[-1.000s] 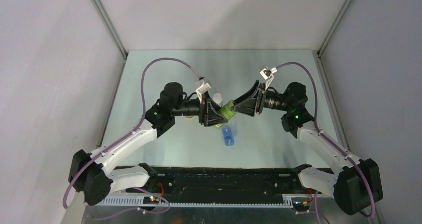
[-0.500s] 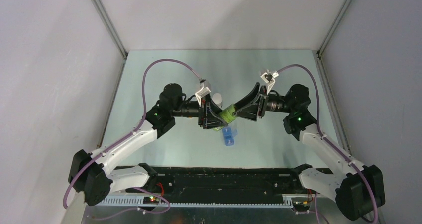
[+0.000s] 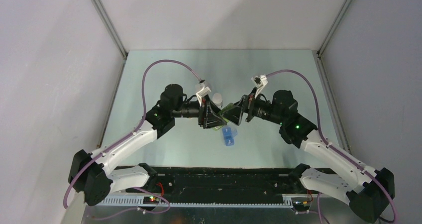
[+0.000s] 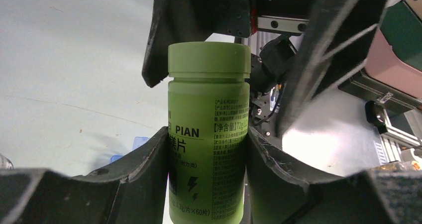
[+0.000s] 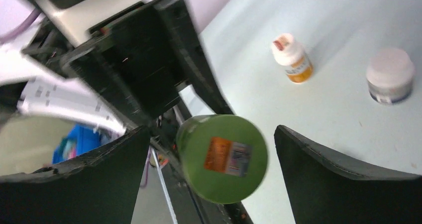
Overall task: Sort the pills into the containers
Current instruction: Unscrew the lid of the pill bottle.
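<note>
From above, the left gripper [image 3: 217, 119] and right gripper [image 3: 233, 115] meet mid-frame over a pale green table [image 3: 164, 74] walled in grey, with the blue pill box [image 3: 228, 136] just below them and no pills visible. In the left wrist view, its fingers pinch the green bottle [image 4: 209, 94] by the body. In the right wrist view, the fingers stand spread clear of the cap [image 5: 221, 157] at lower centre, and should probably centre on it and close squarely before twisting.

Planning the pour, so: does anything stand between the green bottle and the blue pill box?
Only its own cap, on the green bottle held by the left gripper; the open right gripper straddles it. The pill box lies close by, with nothing visible between.
</note>
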`<state>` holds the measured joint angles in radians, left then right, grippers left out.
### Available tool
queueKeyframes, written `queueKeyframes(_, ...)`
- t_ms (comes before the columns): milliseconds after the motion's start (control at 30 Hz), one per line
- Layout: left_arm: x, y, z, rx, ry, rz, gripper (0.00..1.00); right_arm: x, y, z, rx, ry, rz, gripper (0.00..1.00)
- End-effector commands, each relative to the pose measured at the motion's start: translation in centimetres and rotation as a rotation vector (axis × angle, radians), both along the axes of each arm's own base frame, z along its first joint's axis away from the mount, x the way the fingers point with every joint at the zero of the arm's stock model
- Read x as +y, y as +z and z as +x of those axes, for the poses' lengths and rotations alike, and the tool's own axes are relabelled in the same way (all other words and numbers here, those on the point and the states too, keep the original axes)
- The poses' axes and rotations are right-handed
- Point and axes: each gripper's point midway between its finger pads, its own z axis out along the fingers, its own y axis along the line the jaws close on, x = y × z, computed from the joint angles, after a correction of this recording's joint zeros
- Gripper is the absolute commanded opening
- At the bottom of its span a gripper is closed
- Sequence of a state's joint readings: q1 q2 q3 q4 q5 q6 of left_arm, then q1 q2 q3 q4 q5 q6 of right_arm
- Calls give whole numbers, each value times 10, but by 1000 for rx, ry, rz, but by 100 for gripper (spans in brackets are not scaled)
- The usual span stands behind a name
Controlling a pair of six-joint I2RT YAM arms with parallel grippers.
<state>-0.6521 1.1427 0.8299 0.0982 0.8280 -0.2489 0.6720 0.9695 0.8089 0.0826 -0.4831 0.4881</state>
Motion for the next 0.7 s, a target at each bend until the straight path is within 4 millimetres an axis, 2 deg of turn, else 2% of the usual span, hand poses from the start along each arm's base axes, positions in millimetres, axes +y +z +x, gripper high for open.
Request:
queueKeyframes(0,3,11,6,-73,33,-26,0,-16,-1,36,224,-321,60,99)
queueKeyframes(33,3,11,6,-77,35,-25,0,-17,-2,37,243,-335,71,97)
queueKeyframes(200,7,12,7,-93,51,-17,0,-11,17,27,302,-297,210,88)
queueKeyframes(267,7,12,6,-94,53,-16,0,-11,19,24,316,-287,230,86)
queueKeyframes(467,7,12,8,-97,63,-15,0,-8,19,18,354,-254,242,71)
queueKeyframes(667,7,11,9,-95,64,-13,0,-4,18,12,355,-210,231,69)
